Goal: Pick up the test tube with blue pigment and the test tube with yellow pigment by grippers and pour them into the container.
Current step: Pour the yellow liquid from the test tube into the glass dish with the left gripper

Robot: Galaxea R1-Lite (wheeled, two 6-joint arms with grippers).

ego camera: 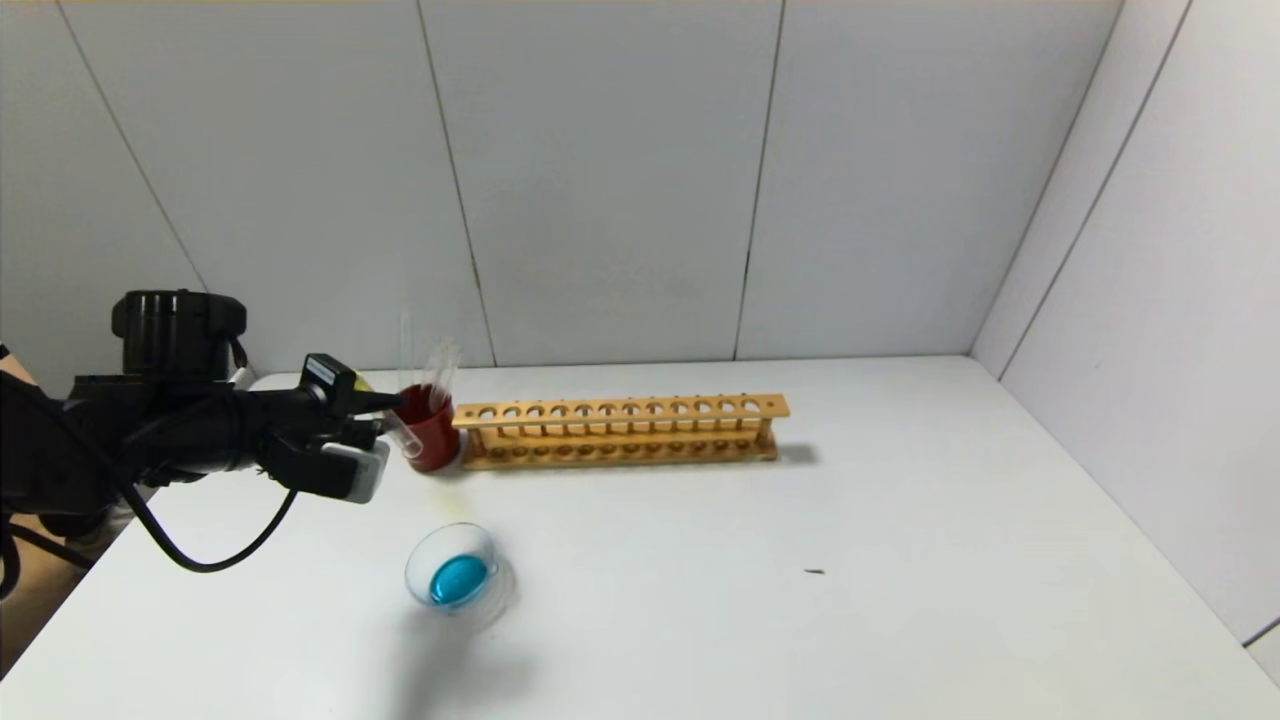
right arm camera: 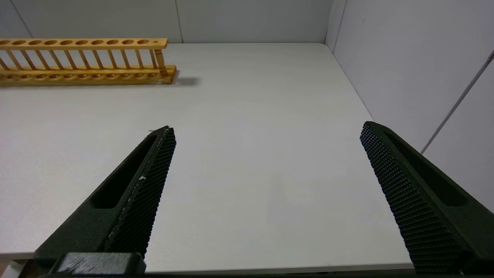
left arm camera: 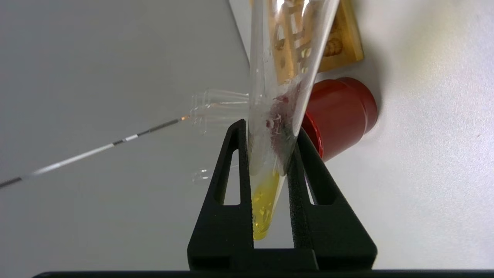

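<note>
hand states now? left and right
Left hand: closed on the test tube with yellow pigment, beside the red cup.
Right hand: open, empty, above the table.

White-panelled corner, matte white surface

Pale grey-white wall panels [ego camera: 600, 180] with thin dark seams enclose the flat white surface [ego camera: 900, 520] at back and right; light even and diffuse.

Head overview — wrist close-ups, shared rack [ego camera: 620, 430]

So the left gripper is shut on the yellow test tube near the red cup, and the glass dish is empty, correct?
Not quite: the head view shows blue liquid in the glass dish. The rest holds: the left gripper is shut on the yellow test tube by the red cup.
</note>
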